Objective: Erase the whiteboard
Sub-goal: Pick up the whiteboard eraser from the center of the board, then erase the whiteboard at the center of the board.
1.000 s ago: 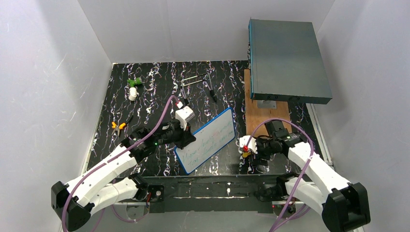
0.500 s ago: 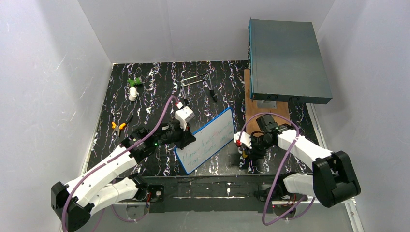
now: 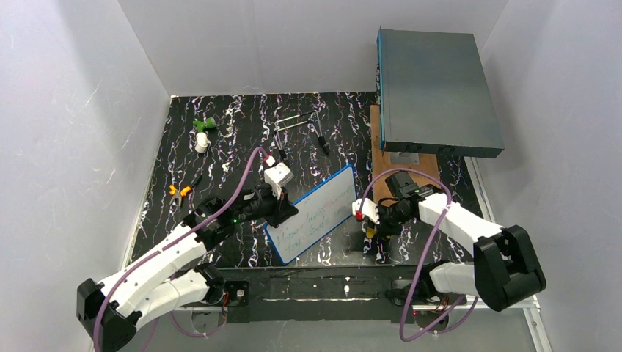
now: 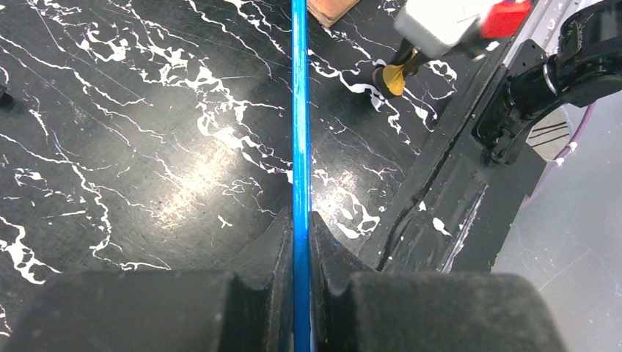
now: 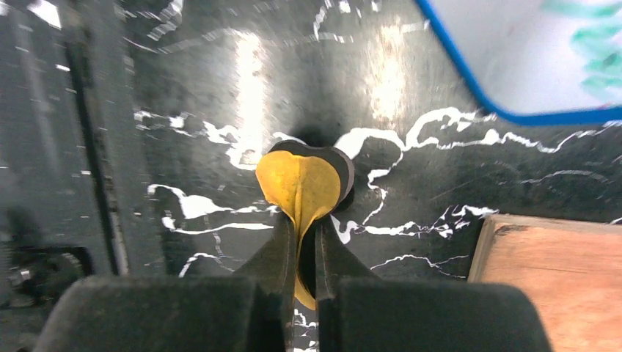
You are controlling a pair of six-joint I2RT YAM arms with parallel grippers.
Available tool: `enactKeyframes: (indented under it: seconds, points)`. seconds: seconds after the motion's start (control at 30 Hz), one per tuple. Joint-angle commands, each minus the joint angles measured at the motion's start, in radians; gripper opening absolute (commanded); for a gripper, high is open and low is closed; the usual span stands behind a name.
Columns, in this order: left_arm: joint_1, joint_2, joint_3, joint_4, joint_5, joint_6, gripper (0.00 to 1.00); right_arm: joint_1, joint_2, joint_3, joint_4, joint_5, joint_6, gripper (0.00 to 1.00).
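Observation:
The whiteboard (image 3: 315,213), white with a blue frame and green and red writing, stands tilted on the black marbled table. My left gripper (image 3: 282,211) is shut on its left edge; the left wrist view shows the blue frame (image 4: 299,110) running edge-on between the jaws of the left gripper (image 4: 299,216). Just right of the board, my right gripper (image 3: 370,224) points down at the table. In the right wrist view the right gripper (image 5: 306,227) is shut on a soft yellow and black eraser pad (image 5: 304,183), pinched into a fold. The whiteboard's corner (image 5: 528,51) lies beyond it.
A large grey-teal box (image 3: 436,88) rests at the back right on a wooden board (image 3: 400,176). A green and white object (image 3: 202,132), an orange-handled tool (image 3: 178,191), metal rods (image 3: 297,121) and a black pen (image 3: 321,139) lie further back. The black front rail (image 4: 455,183) is close.
My right gripper has shut on the yellow pad, and its arm has shifted a little left toward the board. The left gripper and whiteboard have barely moved.

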Motion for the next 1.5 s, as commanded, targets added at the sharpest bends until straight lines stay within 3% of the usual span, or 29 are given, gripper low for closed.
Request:
enactKeyframes:
  seconds: [0.0,0.2,0.57,0.8,0.9,1.13,1.47]
  points:
    - [0.019,0.020,-0.041,-0.019,0.101,-0.031,0.00,0.023,-0.110,0.131,-0.209,-0.203,-0.091,0.01]
    - [0.101,0.092,-0.064,0.098,0.228,-0.106,0.00,0.202,-0.143,0.299,-0.219,-0.187,-0.013,0.01]
    - [0.226,0.257,0.031,0.116,0.374,-0.146,0.00,0.635,0.032,0.446,0.114,0.220,0.245,0.01]
    - [0.334,0.362,0.131,0.033,0.494,-0.093,0.00,0.735,0.186,0.510,0.334,0.502,0.373,0.01]
    - [0.387,0.399,0.175,0.003,0.548,-0.067,0.00,0.737,0.255,0.590,0.336,0.579,0.450,0.01]
    - [0.424,0.532,0.266,0.026,0.617,-0.102,0.00,0.741,0.341,0.677,0.292,0.611,0.509,0.01]
    - [0.426,0.548,0.258,0.029,0.598,-0.084,0.00,0.822,0.435,0.756,0.069,0.405,0.466,0.01]
